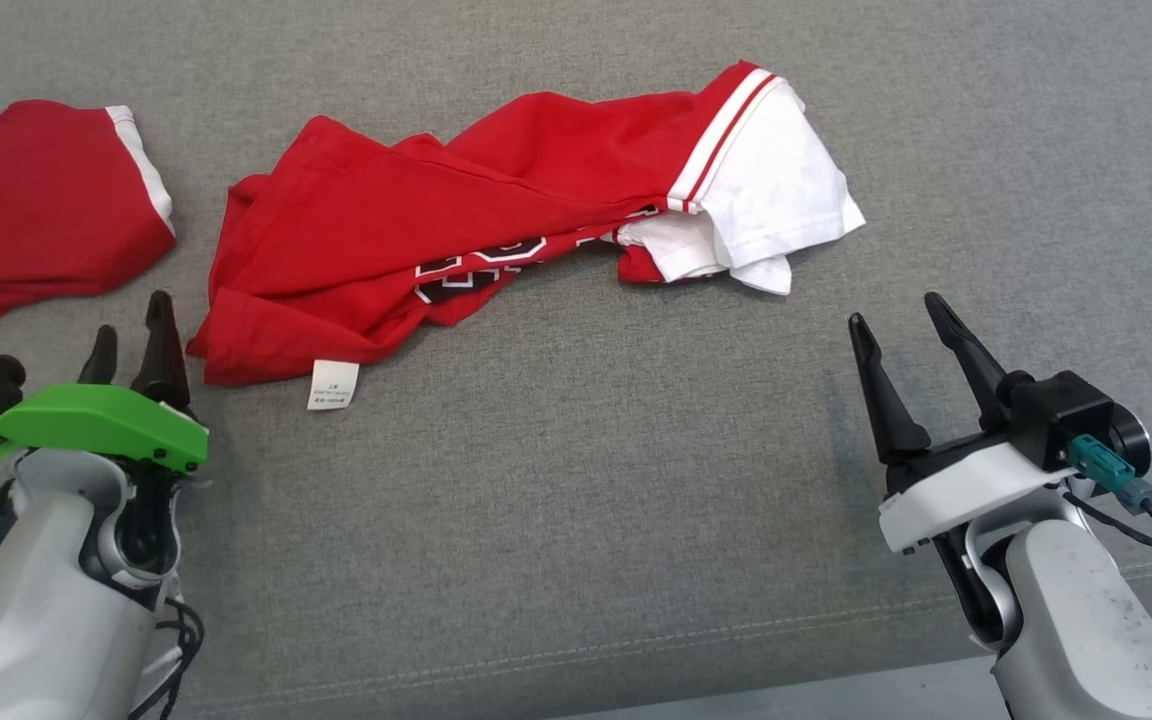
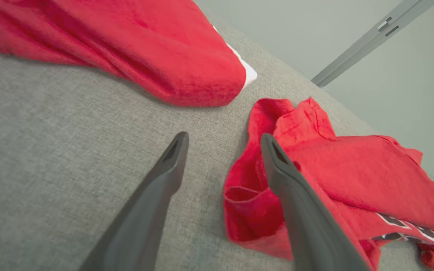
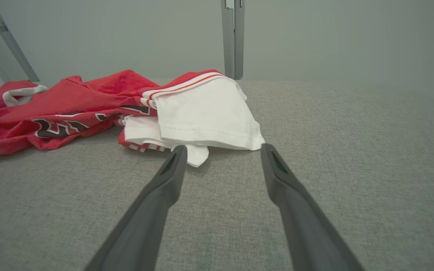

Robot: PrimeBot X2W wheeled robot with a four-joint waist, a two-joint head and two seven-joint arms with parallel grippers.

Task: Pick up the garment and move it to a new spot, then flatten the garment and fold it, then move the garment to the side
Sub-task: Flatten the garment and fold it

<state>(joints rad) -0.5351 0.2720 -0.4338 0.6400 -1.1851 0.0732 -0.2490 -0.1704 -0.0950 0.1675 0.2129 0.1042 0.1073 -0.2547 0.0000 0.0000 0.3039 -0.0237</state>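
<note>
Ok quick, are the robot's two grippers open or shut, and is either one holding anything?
Left gripper: open, holding nothing.
Right gripper: open, holding nothing.

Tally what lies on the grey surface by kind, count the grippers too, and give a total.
Red garments: 2, the crumpled red garment and a second red garment to its left.
Grippers: 2, the left gripper and the right gripper, both with jaws open.
Total: 4

soft matt cloth garment (image 1: 386,210), red and white; coarse woven grey fabric surface (image 1: 576,480); smooth matt dark plastic fingers (image 3: 158,203); smooth green plastic cover (image 1: 96,420).
</note>
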